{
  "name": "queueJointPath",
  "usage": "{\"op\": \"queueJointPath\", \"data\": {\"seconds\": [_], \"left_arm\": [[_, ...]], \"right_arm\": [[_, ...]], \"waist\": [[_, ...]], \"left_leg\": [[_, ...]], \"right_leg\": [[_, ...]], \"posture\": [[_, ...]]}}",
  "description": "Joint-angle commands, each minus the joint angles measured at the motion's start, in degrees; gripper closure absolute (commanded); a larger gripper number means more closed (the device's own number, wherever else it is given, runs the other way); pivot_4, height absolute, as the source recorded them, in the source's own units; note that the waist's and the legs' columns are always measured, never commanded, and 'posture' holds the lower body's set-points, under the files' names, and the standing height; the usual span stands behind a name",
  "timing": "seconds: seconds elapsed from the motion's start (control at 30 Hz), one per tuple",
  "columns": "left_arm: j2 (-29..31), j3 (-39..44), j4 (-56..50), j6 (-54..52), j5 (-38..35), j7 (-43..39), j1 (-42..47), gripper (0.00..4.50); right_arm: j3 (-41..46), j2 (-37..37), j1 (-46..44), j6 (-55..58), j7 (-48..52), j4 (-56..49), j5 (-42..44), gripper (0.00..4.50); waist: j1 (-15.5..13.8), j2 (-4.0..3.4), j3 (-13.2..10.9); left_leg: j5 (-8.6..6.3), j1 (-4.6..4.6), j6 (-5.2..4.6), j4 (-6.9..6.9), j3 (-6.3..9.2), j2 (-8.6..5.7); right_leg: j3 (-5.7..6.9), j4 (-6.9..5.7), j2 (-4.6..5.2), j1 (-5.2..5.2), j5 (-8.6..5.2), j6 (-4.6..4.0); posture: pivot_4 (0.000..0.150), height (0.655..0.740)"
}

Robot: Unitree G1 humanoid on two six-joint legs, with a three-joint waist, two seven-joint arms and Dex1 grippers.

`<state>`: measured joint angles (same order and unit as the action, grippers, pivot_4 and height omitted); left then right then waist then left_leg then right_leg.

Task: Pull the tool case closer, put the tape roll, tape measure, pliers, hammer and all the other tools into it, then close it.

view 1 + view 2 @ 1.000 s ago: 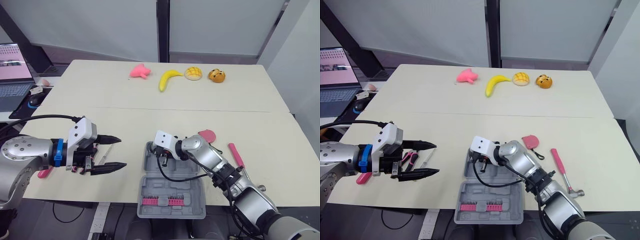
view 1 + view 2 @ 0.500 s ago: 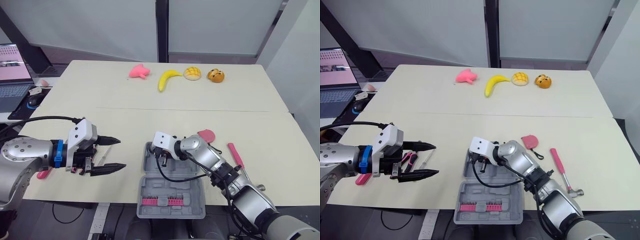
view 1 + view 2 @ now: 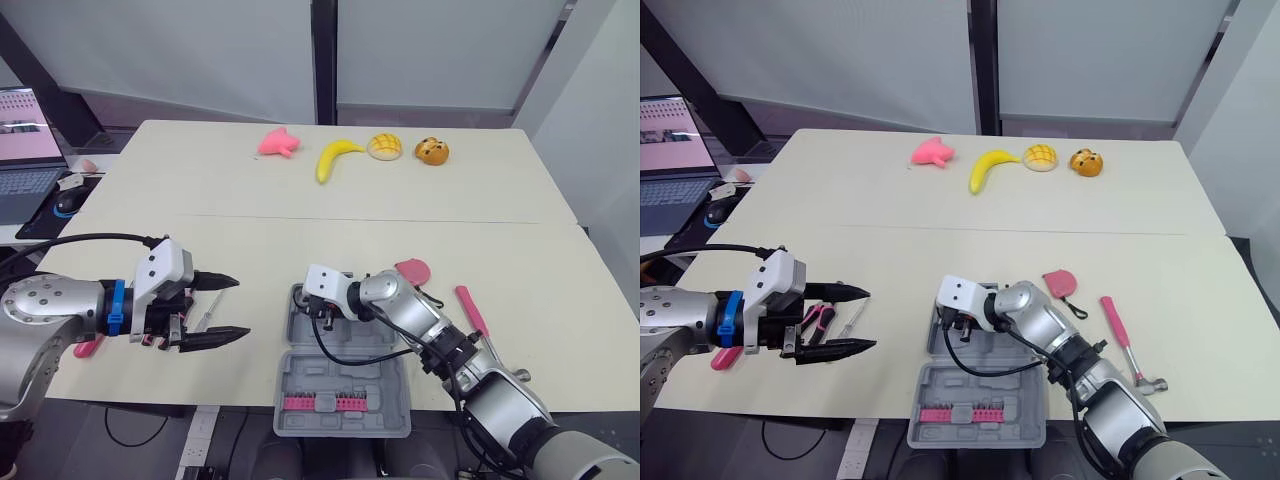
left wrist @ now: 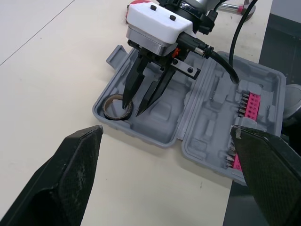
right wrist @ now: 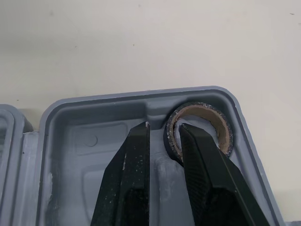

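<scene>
The roll (image 5: 200,127) lay in the case's (image 3: 300,378) corner pocket. Its wall sat between the right jaws, which were slightly apart and apparently letting go. The left jaws hung wide apart and empty, with the pliers (image 3: 818,318) just beside them, likely next.

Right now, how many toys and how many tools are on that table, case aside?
Toys at the far edge: 4 (pink toy, banana, bun, orange bun)
Loose tools: 5 (tape measure, hammer, pliers, screwdriver, pink tool)
Tools in the case: 1 (tape roll)
Total: 10
</scene>
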<state>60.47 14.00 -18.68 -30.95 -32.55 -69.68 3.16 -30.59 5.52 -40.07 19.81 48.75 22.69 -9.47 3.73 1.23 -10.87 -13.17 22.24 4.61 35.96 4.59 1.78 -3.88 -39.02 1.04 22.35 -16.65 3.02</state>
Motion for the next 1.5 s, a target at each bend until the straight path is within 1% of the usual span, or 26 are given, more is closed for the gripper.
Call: {"op": "queueJointPath", "data": {"seconds": [0.03, 0.13, 0.43, 0.53, 0.67, 0.93, 1.03, 1.13, 1.3, 1.37, 1.5], "left_arm": [[0.7, 1.2, -0.3, 0.9, 0.0, -0.6, 0.3, 0.0], [0.7, 1.2, 0.0, 1.1, 0.1, -0.7, 0.3, 0.0], [0.6, 1.4, 1.1, 2.4, 0.8, -0.7, 0.7, 0.0], [0.6, 1.3, 1.0, 2.4, 0.9, -0.8, 0.7, 0.0], [0.5, 1.2, 0.9, 2.4, 1.1, -0.8, 0.7, 0.0], [0.3, 0.8, 1.1, 2.6, 1.5, -0.7, 1.1, 0.0], [0.1, 0.6, 1.3, 2.6, 1.6, -0.6, 1.4, 0.0], [-0.5, 0.8, 2.2, 3.0, 1.7, -0.2, 1.9, 0.0], [-1.3, 1.9, 4.8, 3.5, 1.5, 0.3, 1.7, 0.0], [-0.9, 2.8, 7.9, 4.7, 2.2, -0.2, 1.4, 0.0], [0.8, 6.3, 16.6, 5.2, 2.1, -0.9, 3.7, 0.0]], "right_arm": [[1.6, -0.3, 0.2, -2.5, 0.1, -2.3, 1.6, 3.36], [2.3, -0.9, 0.8, -4.9, -1.1, -1.2, 2.2, 3.36], [5.4, -5.0, 1.3, -13.8, -9.9, 9.6, 2.2, 3.36], [5.8, -5.2, 0.9, -15.3, -10.8, 12.9, 1.6, 3.36], [4.2, -4.1, 1.1, -16.3, -10.2, 16.3, -0.4, 3.36], [4.7, -4.5, 1.1, -15.4, -10.6, 16.4, -0.8, 3.36], [6.4, -4.9, 1.0, -17.1, -9.8, 13.6, 1.2, 3.36], [9.3, -5.3, 1.8, -16.9, -6.7, 8.3, 6.0, 3.36], [12.5, 0.4, 3.2, -13.8, 1.0, -6.0, 12.3, 3.36], [14.0, 6.9, 4.0, -12.8, 5.2, -11.5, 13.3, 3.36], [20.6, 20.6, 6.9, -8.8, 14.0, -19.0, 20.2, 2.76]], "waist": [[0.0, 0.0, 0.0], [0.0, 0.0, 0.0], [0.1, 0.0, 0.0], [0.1, 0.0, 0.0], [0.2, 0.0, 0.0], [0.3, 0.01, 0.0], [0.4, 0.01, 0.0], [0.4, 0.0, 0.0], [0.6, -0.01, 0.0], [0.4, -0.02, 0.0], [-0.6, 0.01, 0.0]], "left_leg": [[0.0, 0.0, 0.0, 0.0, 0.0, 0.0], [0.0, 0.0, 0.0, 0.0, 0.0, 0.0], [0.0, 0.0, 0.0, -0.02, -0.01, 0.01], [0.0, 0.0, 0.0, -0.02, -0.01, 0.01], [0.0, -0.02, 0.0, -0.03, -0.01, 0.01], [0.0, -0.09, 0.0, -0.03, -0.01, 0.01], [0.0, -0.09, 0.0, -0.03, -0.01, 0.01], [0.0, -0.05, 0.0, -0.03, 0.0, 0.01], [0.0, 0.0, 0.0, -0.04, 0.0, 0.02], [0.0, 0.01, 0.0, -0.02, 0.02, 0.02], [0.0, 0.09, 0.0, -0.01, 0.02, -0.02]], "right_leg": [[0.0, 0.0, 0.0, 0.0, 0.0, 0.0], [0.0, 0.0, 0.0, 0.0, 0.0, 0.0], [-0.01, 0.01, 0.0, 0.01, 0.0, 0.0], [-0.01, 0.01, 0.0, 0.0, 0.0, 0.0], [-0.01, 0.01, -0.01, 0.0, 0.0, 0.0], [-0.03, 0.0, -0.01, -0.04, 0.0, 0.0], [-0.03, 0.0, -0.01, -0.04, 0.0, 0.0], [-0.02, 0.0, -0.01, -0.03, 0.0, 0.0], [-0.02, 0.0, 0.0, 0.0, 0.0, 0.0], [0.0, 0.0, 0.0, -0.01, 0.0, 0.0], [0.06, 0.06, 0.03, -0.01, -0.01, 0.01]], "posture": [[0.15, 0.74], [0.15, 0.74], [0.15, 0.74], [0.15, 0.74], [0.15, 0.74], [0.15, 0.74], [0.15, 0.74], [0.15, 0.74], [0.15, 0.74], [0.15, 0.74], [0.15, 0.74]]}}
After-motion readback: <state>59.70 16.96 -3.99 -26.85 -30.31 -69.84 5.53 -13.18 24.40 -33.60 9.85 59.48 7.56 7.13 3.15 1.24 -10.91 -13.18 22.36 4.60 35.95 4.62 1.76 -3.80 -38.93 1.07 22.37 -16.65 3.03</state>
